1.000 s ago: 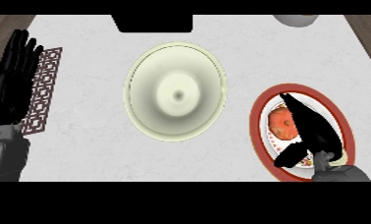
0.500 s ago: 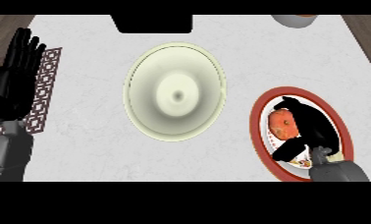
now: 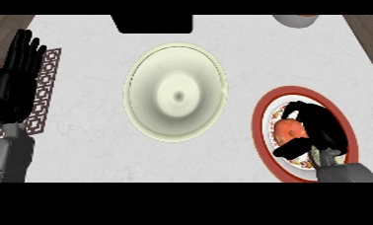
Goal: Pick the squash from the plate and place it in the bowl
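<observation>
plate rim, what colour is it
Red, ringing a white centre; the plate shows best in the head view.

A pale marbled counter [image 3: 241, 46] is filling the view. A black block [image 3: 153, 23] is sitting at its far edge, brown strips [image 3: 15, 21] showing at both corners.

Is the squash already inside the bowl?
No, the squash sits on the red-rimmed plate with the right robot hand curled round it, apart from the bowl.
</observation>
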Tool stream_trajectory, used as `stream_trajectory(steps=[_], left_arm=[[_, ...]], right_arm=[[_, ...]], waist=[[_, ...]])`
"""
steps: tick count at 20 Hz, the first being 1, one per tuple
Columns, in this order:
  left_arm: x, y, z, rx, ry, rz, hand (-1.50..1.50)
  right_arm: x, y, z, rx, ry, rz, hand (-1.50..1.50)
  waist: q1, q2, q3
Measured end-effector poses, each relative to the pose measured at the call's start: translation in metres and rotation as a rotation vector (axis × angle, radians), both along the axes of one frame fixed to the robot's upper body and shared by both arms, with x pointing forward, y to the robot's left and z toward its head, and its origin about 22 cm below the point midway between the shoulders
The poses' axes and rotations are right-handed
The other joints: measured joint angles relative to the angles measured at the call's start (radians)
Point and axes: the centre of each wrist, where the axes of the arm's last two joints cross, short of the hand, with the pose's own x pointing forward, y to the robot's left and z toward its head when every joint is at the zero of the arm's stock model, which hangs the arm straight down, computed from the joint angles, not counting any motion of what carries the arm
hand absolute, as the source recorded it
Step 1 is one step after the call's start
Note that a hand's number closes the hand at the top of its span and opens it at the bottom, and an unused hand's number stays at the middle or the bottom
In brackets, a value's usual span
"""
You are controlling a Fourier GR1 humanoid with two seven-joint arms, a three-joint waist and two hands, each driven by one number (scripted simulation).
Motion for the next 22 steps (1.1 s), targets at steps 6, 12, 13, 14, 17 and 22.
stream_trajectory(steps=[6,12,13,14,17,22], left_arm=[[0.001,0.000,-0.001,-0.001,0.002,-0.001,0.00],[-0.003,0.002,0.003,-0.003,-0.002,-0.005,0.00],[-0.005,0.002,0.002,-0.001,-0.002,-0.004,0.00],[-0.005,-0.001,0.001,0.000,0.000,-0.002,0.00],[-0.001,-0.001,0.003,0.004,0.000,0.003,0.00],[-0.003,0.007,-0.002,0.003,0.005,0.013,0.00]], right_arm=[[0.001,-0.098,0.024,-0.122,0.046,0.111,1.50],[0.000,-0.165,0.063,-0.199,-0.016,0.146,1.50],[0.001,-0.172,0.074,-0.211,-0.038,0.146,1.50],[0.001,-0.175,0.080,-0.214,-0.066,0.142,1.50],[0.001,-0.176,0.112,-0.211,-0.141,0.150,1.50],[-0.006,-0.165,0.158,-0.106,-0.282,0.241,1.50]], waist=[[0.001,0.005,0.005],[0.003,0.005,0.006],[0.003,0.005,0.006],[0.002,0.004,0.006],[-0.004,0.003,0.006],[-0.014,0.000,0.005]])
